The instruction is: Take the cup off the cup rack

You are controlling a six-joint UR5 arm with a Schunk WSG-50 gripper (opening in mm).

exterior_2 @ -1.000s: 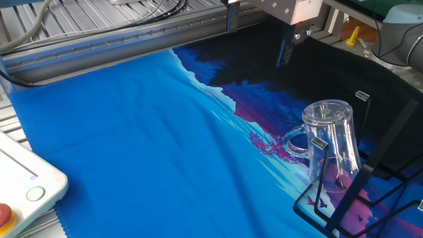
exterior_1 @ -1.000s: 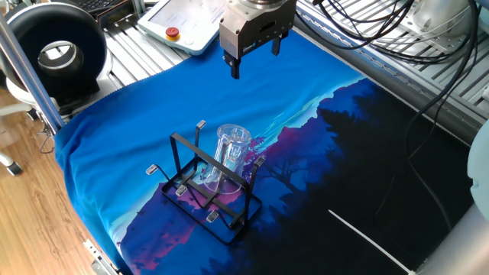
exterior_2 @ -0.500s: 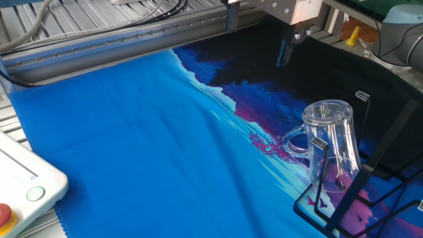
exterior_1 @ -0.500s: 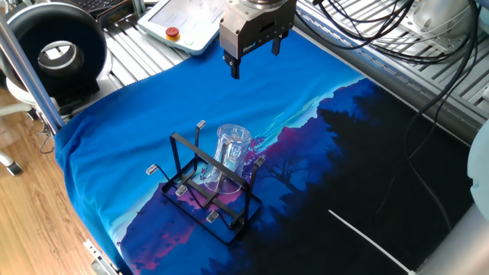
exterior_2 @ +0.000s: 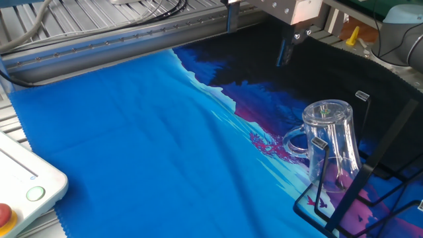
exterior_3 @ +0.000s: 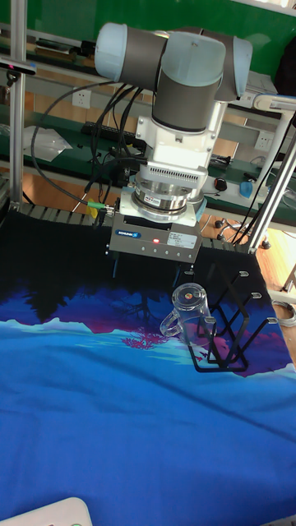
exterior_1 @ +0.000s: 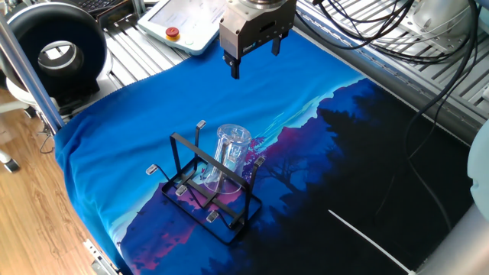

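Note:
The cup (exterior_1: 229, 155) is a clear glass mug hung upside down on a peg of the cup rack (exterior_1: 208, 200), a black wire frame with grey-capped pegs. In the other fixed view the cup (exterior_2: 330, 149) has its handle pointing left, and the cup rack (exterior_2: 370, 192) runs off the right edge. My gripper (exterior_1: 256, 58) hangs open and empty above the blue cloth, well behind the cup and apart from it. The tall view puts the gripper (exterior_3: 154, 266) up and to the left of the cup (exterior_3: 187, 306) and the cup rack (exterior_3: 234, 330).
A blue and black printed cloth (exterior_1: 114, 130) covers the table. A teach pendant (exterior_1: 187, 23) and a round black device (exterior_1: 57, 53) lie beyond the cloth's far left. Cables (exterior_1: 382, 30) trail at the back right. An aluminium rail (exterior_2: 99, 46) borders the cloth.

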